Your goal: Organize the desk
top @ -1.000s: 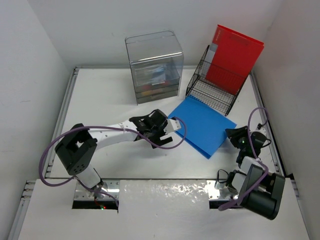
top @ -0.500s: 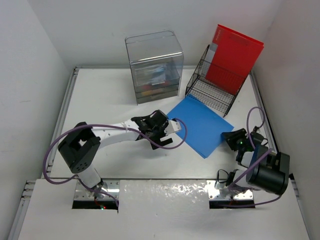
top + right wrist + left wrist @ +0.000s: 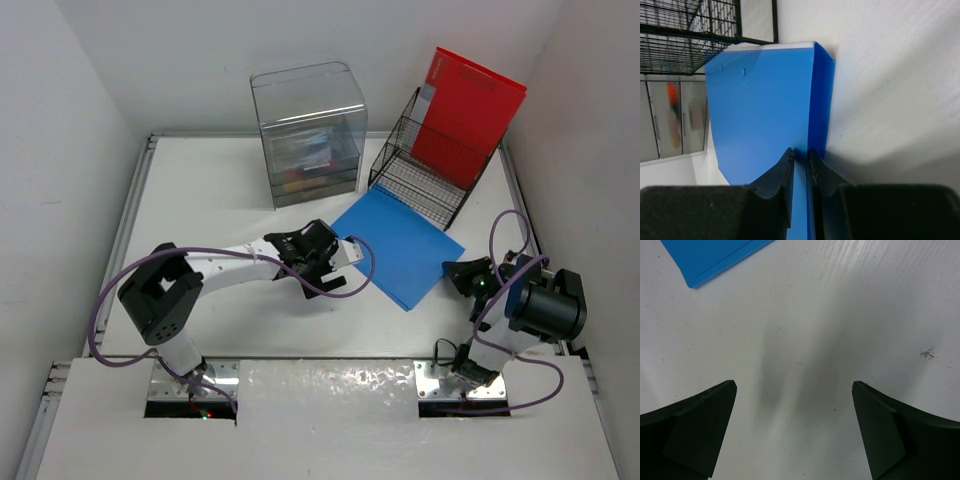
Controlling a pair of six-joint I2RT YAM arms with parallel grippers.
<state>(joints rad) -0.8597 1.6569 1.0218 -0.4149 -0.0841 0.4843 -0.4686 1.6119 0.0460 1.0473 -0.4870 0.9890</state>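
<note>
Right pincer [image 3: 799, 156] barely nips the blue folder [image 3: 765, 100], which could slip against the wire rack [image 3: 685, 35] ahead; left pincer [image 3: 794, 386] gapes empty.

blue folder [image 3: 400, 250], white desk [image 3: 200, 200]

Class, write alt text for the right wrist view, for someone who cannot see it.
The right gripper pinches the near edge of a blue folder on the white desk; a black wire rack stands beyond.
</note>
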